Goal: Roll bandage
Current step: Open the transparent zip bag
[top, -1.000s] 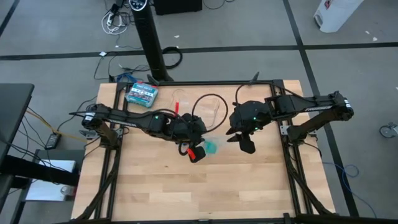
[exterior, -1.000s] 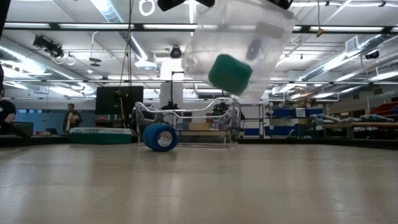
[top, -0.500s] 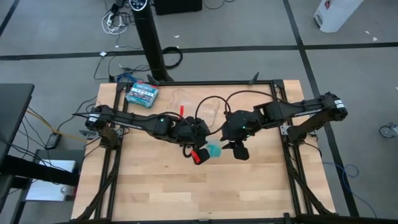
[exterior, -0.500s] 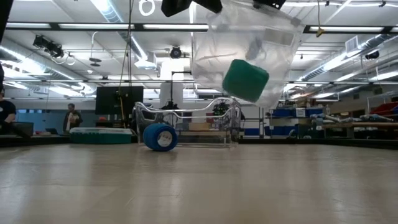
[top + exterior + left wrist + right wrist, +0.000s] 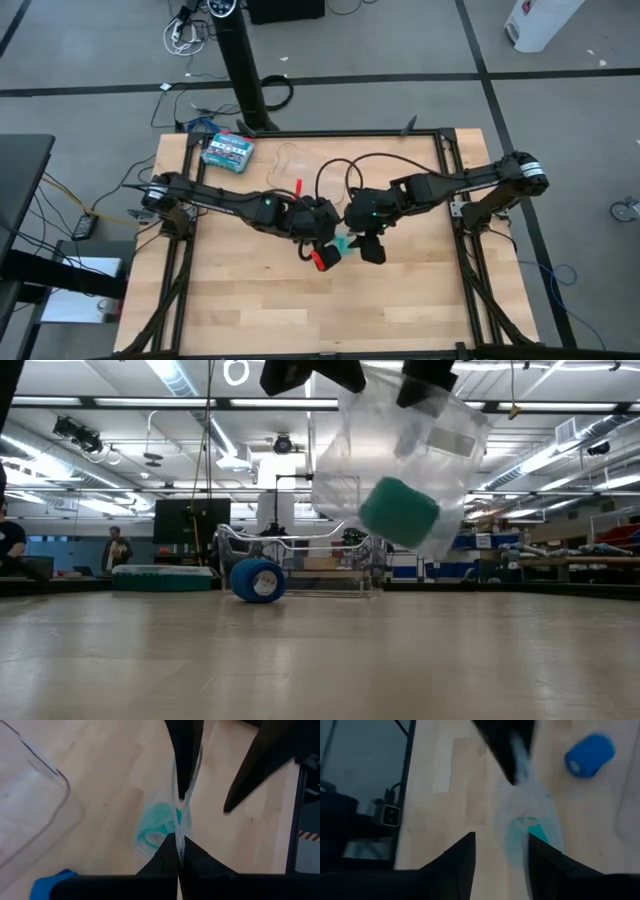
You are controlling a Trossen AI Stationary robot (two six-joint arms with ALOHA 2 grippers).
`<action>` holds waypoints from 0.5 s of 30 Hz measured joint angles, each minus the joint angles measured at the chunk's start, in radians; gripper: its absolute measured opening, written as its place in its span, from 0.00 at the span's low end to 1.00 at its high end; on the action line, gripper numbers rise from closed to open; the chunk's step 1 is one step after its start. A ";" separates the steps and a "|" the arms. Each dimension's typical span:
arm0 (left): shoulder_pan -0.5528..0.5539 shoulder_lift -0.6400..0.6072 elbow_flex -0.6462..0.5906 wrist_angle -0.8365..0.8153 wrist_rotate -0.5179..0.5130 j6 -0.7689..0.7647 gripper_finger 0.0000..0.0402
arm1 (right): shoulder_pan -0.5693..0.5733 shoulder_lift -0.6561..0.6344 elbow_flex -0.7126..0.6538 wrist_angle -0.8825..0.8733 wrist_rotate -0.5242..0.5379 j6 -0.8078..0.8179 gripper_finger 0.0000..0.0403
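The bandage, a small blue roll, lies on its round side on the table at the far left of the middle; it also shows in the right wrist view. A clear plastic bag with a teal-green roll inside hangs above the table's middle. My left gripper is shut on the bag. My right gripper is open right beside the bag, at its upper part, opposite my left gripper. In the high view the arms hide the bandage. My left gripper pinches the bag's upper edge between its two fingers, slanting down from the table's left. The bag hangs below the fingers, clear of the table, with the teal-green roll low inside it. My right gripper has one finger at the bag's upper edge; whether it touches the bag I cannot tell.
A green-and-white printed box lies at the far left corner. A clear plastic container stands on the far middle of the table, behind the bandage. Cables loop over the far part of the table. Bare wood lies toward the near edge.
My right gripper has come down and toward the table's left, up to the bag, staying open. My left gripper has sunk a little with the bag, which hangs lower and has swung slightly toward the right; the teal-green roll has shifted with it.
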 joint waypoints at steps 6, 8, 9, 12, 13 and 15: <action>-0.020 0.063 0.000 0.038 -0.007 -0.048 0.00 | -0.020 0.011 -0.001 -0.056 -0.063 0.263 0.37; -0.026 0.077 0.000 0.052 -0.020 -0.047 0.01 | -0.024 0.015 -0.001 -0.072 -0.072 0.348 0.37; -0.028 0.087 0.000 0.060 -0.025 -0.038 0.01 | -0.026 0.018 -0.001 -0.079 -0.077 0.379 0.37; -0.034 0.103 0.000 0.112 -0.034 -0.019 0.01 | -0.039 0.035 -0.014 -0.065 -0.100 0.426 0.37; -0.035 0.111 0.000 0.130 -0.042 -0.011 0.01 | -0.045 0.040 -0.020 -0.051 -0.110 0.435 0.37; -0.036 0.117 0.000 0.149 -0.061 -0.009 0.01 | -0.054 0.052 -0.035 -0.039 -0.164 0.431 0.37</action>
